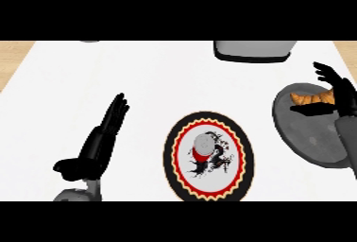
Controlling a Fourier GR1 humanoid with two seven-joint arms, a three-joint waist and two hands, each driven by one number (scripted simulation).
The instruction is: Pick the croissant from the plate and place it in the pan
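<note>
Closest to us, the left hand [97, 142] rests low on the left of the white counter [105, 71], fingers straight and pointing away, holding nothing. It sits well apart from everything that matters here.

Over on the right, the right hand [338, 97] hangs above the grey pan [307, 137], its thumb reaching left across the croissant [311, 98] and its fingers spread above. Whether it grips the pastry or only touches it, I cannot tell; the fingers look fairly extended rather than wrapped round.

The croissant lies just left of that palm, its long axis running across the view, over the far part of the pan and already inside the rim. The patterned plate [209, 156] in the middle of the counter is bare.

To my eye the carrying looks finished; what's left is letting go and lifting the hand away. A grey appliance [252, 49] stands at the far edge.
</note>
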